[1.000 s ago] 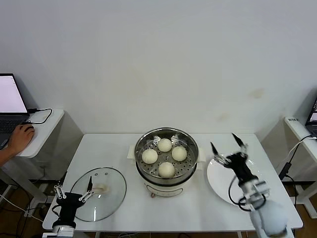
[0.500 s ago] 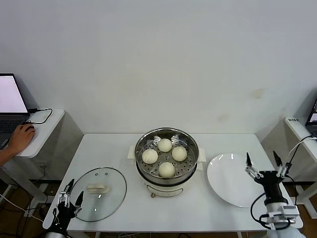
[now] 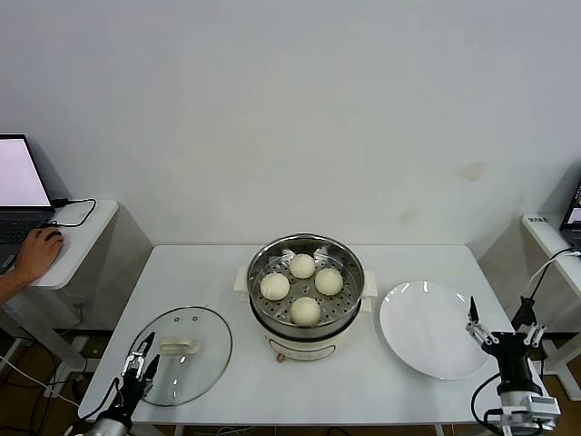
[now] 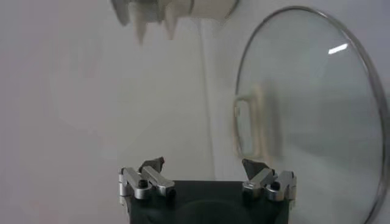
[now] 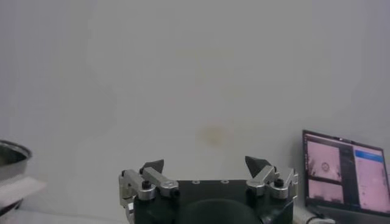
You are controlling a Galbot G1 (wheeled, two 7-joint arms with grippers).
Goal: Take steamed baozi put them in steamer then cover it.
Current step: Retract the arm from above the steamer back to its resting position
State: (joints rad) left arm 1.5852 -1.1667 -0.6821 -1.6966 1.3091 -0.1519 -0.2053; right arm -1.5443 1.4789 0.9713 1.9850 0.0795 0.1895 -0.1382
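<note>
From the head camera I see the steamer (image 3: 306,300) at the middle of the white table (image 3: 218,272), uncovered, with all four steamed baozi (image 3: 302,288) sitting on its perforated tray. The cover (image 3: 182,352) lies flat on the table to the steamer's left, near the front edge, its cream handle facing up. A white plate (image 3: 427,331) lies to the steamer's right, with nothing on it. My left gripper (image 3: 138,366) sits low at the front left corner, just at the cover's near rim, touching nothing, fingers spread. My right gripper (image 3: 501,325) hangs off the table's front right corner, just beside the plate's edge, fingers wide apart and holding nothing. On a side desk at far left there is a laptop (image 3: 20,195) with a person's hand (image 3: 34,254) on a mouse; I cannot read anything on its screen.

On the left wrist camera, the left gripper (image 4: 204,172) shows both fingertips well apart with nothing between them. The cover (image 4: 317,115) fills the side beyond them, handle visible on top of the glass, and the steamer's base (image 4: 177,9) shows at the far edge.

On the right wrist camera, the right gripper (image 5: 205,168) is likewise spread and empty, pointed at the bare wall. A sliver of the steamer (image 5: 12,159) shows at one edge, and another laptop screen (image 5: 344,173) glows at the other, its writing too small to read. No brand or label is legible anywhere.
</note>
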